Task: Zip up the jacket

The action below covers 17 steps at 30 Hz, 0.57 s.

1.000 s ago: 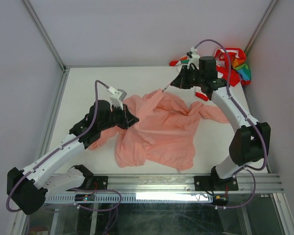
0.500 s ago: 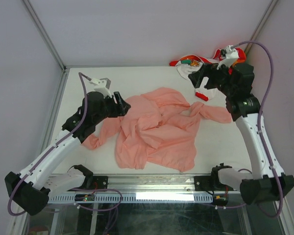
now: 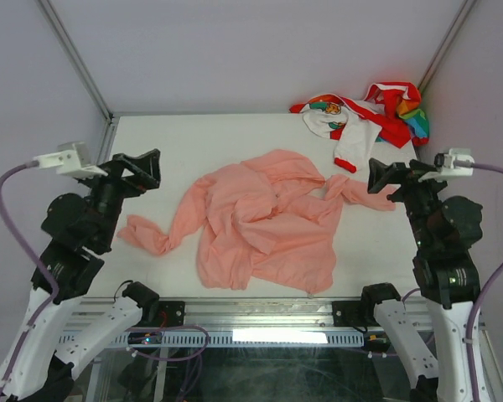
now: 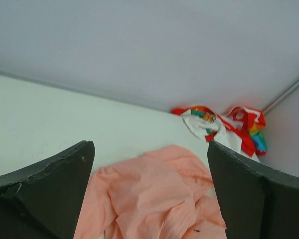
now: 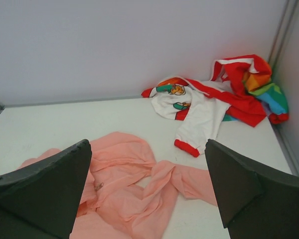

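You've pulled both arms back off the jacket (image 3: 264, 222), which now lies crumpled mid-table, its zip likely not yet done. The left claw (image 3: 142, 169) at 9 o'clock and the right claw (image 3: 383, 177) at 3 hang spread apart, empty. Expect to regrasp.

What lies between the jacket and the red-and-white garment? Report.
Only bare table; the jacket and the garment do not touch. The right wrist view shows it clearest.
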Motion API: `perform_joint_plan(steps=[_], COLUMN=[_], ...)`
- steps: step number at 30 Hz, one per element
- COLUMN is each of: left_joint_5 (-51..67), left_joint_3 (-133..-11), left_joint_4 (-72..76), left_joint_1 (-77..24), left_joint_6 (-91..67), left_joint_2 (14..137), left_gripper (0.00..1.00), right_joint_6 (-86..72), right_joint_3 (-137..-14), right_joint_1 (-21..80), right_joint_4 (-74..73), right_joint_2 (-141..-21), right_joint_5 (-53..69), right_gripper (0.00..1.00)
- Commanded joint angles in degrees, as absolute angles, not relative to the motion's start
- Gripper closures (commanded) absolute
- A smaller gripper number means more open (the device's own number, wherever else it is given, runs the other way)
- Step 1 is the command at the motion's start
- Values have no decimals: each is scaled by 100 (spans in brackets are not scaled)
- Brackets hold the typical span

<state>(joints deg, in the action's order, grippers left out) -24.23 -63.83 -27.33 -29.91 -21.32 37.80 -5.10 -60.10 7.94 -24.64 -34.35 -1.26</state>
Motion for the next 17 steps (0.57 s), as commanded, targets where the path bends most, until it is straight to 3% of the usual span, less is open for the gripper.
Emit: perform_joint_plan(steps=[1,8,17], left_joint_5=[-3129,-3384,-3328], left_joint_3=[-6448,-5871,-5744], left_joint_4=[-2162,-1568,-1547], left_joint_1=[-2963,-2970,-2963], left_joint_6=[-1407,-1544,-1627], left_joint_2=[3227,2527,2554], left_gripper=[1,1,1], right_joint_6=[-562,-619,-652], right_joint_3=[-5812,-5860,-5869], right_joint_1=[767,765,767], right_joint_4=[-2061,-2068,-1989], right_joint_2=[-2928,-2926,-3017], right_joint_5=[-933,-947,-929], right_gripper=[1,1,1])
